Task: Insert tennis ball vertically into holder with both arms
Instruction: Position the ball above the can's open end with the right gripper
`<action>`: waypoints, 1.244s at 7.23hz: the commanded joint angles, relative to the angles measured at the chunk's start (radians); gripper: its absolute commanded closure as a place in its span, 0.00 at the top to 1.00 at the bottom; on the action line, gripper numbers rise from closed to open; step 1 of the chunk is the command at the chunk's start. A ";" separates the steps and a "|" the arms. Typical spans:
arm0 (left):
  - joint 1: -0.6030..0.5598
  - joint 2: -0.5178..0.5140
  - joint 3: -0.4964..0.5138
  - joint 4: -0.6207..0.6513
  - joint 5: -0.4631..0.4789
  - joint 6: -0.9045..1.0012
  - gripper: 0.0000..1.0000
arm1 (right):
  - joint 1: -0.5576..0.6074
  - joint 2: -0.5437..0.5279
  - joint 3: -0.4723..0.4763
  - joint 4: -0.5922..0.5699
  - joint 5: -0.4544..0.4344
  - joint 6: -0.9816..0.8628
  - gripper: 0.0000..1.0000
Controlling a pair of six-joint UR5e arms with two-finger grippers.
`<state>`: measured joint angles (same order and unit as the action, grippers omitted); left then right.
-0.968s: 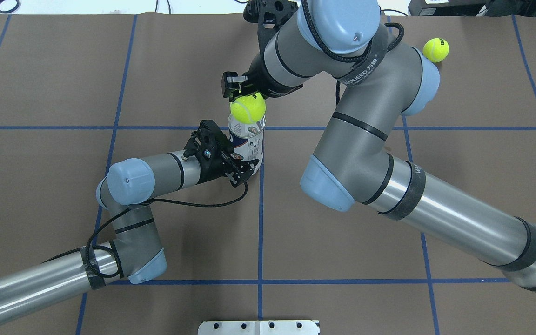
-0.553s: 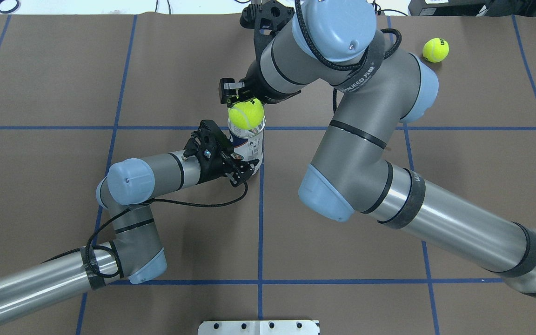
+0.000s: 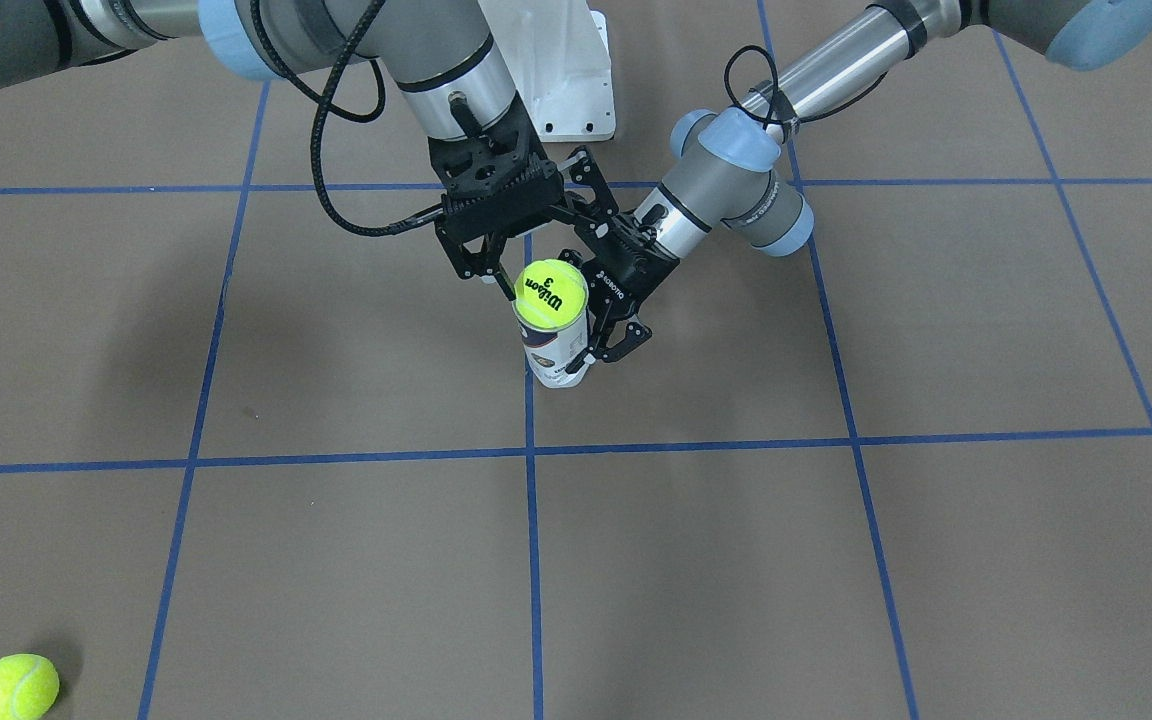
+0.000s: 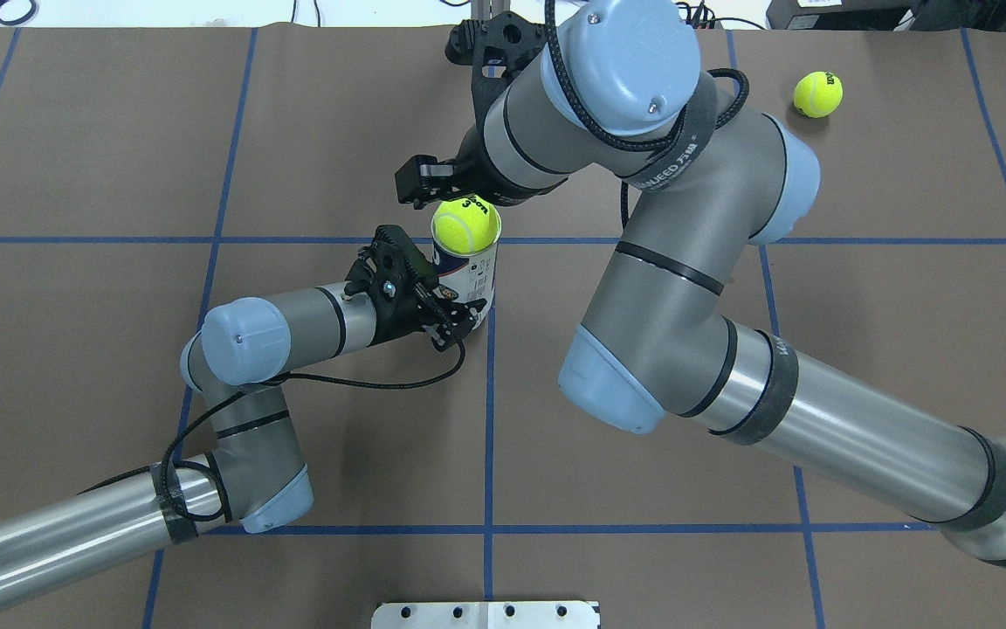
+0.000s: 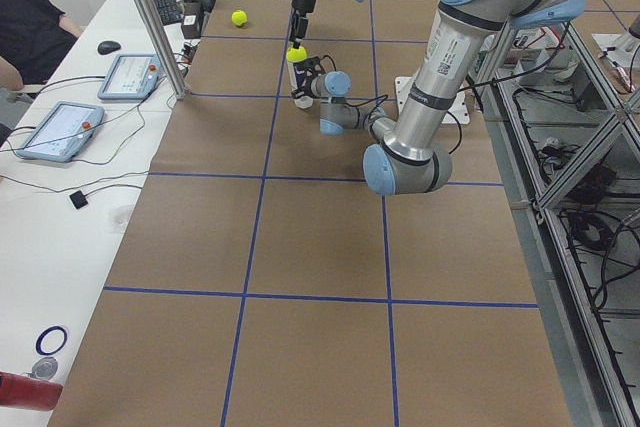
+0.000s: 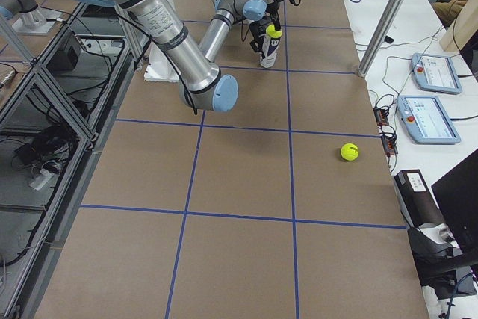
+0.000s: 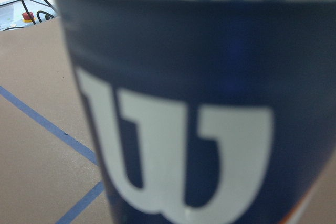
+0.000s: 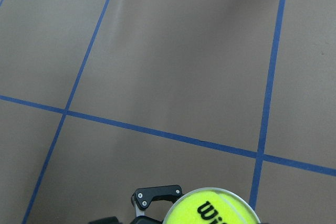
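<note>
Two claws meet at one spot, just above ctr of the overhead view; the can (image 4: 472, 278) stands upright on the table (image 4: 119, 131) there, w/ the L claw (image 3: 596, 318) clenched on its lower half from frame left; the ball (image 4: 465, 224) sits in the can's mouth, ringed by the metal rim in the R wrist view, not yet down inside; the R claw (image 3: 539, 262) straddles it from above, but whether it's pinching or slack, can't tell. Step in hand looks like pressing the ball in; prob. best: hold the L grip firm so the can doesn't tip; push straight down the can's axis, no side load; keep the R jaws clear of the rim; spare ball (image 4: 817, 93) lies upper right, well apart.
</note>
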<state>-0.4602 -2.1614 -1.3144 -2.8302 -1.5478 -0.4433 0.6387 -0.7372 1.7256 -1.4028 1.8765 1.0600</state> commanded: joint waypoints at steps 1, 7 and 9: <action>0.000 0.000 0.000 0.000 0.000 0.000 0.66 | -0.001 -0.004 0.015 -0.001 0.000 0.000 0.98; -0.002 0.000 0.000 0.000 0.000 0.002 0.92 | -0.001 -0.007 0.020 -0.001 0.000 0.000 0.98; -0.002 0.000 0.000 0.000 0.000 0.002 0.92 | -0.001 -0.007 0.020 -0.001 0.000 0.000 0.84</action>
<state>-0.4613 -2.1609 -1.3144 -2.8302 -1.5478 -0.4416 0.6381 -0.7439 1.7456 -1.4036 1.8761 1.0600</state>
